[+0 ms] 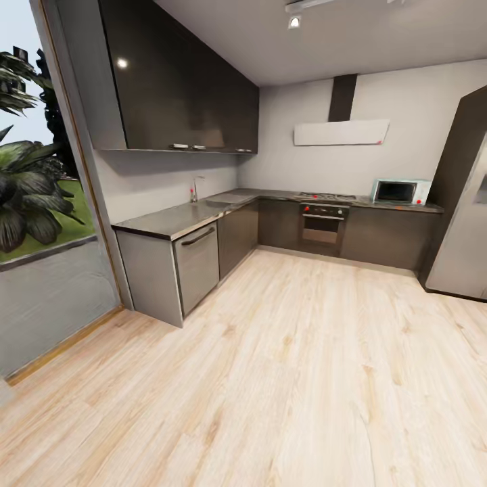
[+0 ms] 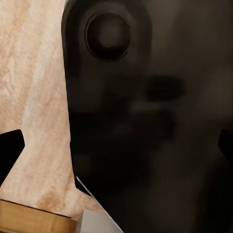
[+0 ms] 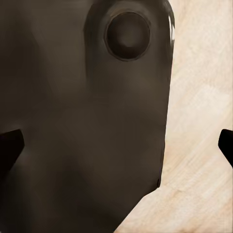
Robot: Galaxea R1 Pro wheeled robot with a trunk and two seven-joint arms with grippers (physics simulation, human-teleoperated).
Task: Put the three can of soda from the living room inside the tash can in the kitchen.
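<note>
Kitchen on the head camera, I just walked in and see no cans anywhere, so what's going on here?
The robot is on its way, looking into the kitchen: dark cabinets, grey worktop, oven, microwave, fridge and pale plank floor. Both wrist cameras look past the robot's own dark body at the floor. Fingertips at the edges stand wide apart, with nothing between them.

Dark cabinets (image 1: 182, 88), pale plank floor (image 1: 304, 379)

dark glossy cabinets (image 1: 179, 81), pale blond floor (image 1: 291, 379) — plank-grained

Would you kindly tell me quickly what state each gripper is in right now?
Left gripper: open, fingertips wide apart, holding nothing.
Right gripper: open, fingertips wide apart, holding nothing.
</note>
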